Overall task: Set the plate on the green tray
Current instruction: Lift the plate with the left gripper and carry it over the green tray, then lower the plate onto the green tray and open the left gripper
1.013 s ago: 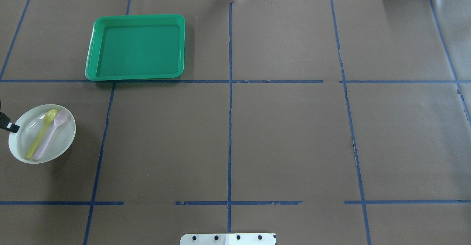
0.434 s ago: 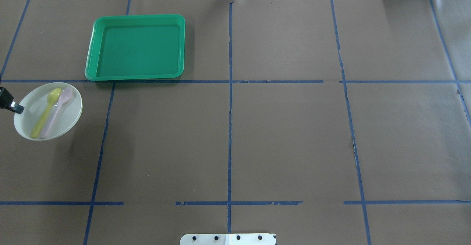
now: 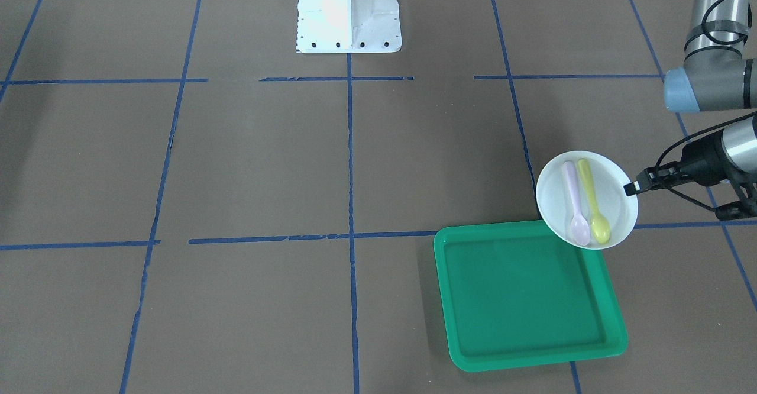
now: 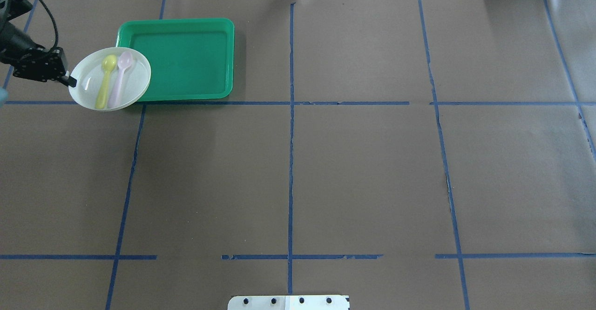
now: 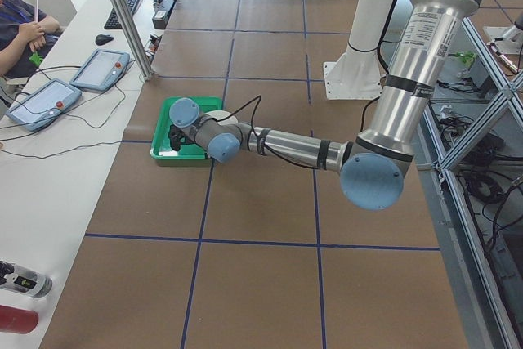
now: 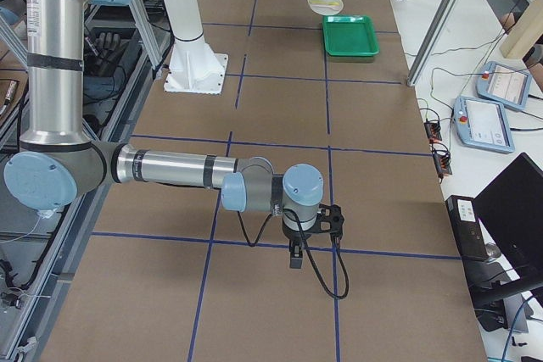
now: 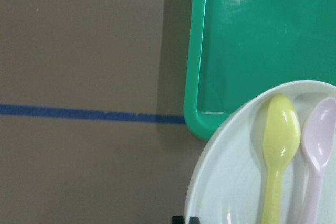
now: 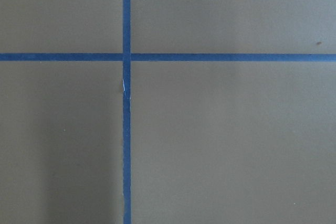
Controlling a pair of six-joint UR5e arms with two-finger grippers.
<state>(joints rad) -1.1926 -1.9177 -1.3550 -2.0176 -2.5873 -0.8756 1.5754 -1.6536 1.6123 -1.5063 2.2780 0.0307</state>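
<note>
The left gripper point(image 4: 72, 82) is clamped on the left rim of the plate point(image 4: 137, 75), which is held well above the table point(image 4: 354, 170). In the last second the plate has moved from the near left to overlap the near-left corner of the green tray point(image 4: 195, 54). It probably needs to go further right before lowering. The right gripper point(image 6: 294, 257) hangs well apart and is empty; I cannot tell whether it is open or closed. One plate, one tray, two spoons: a yellow spoon point(image 4: 104, 86) and a pink spoon point(image 4: 120, 79).
</note>
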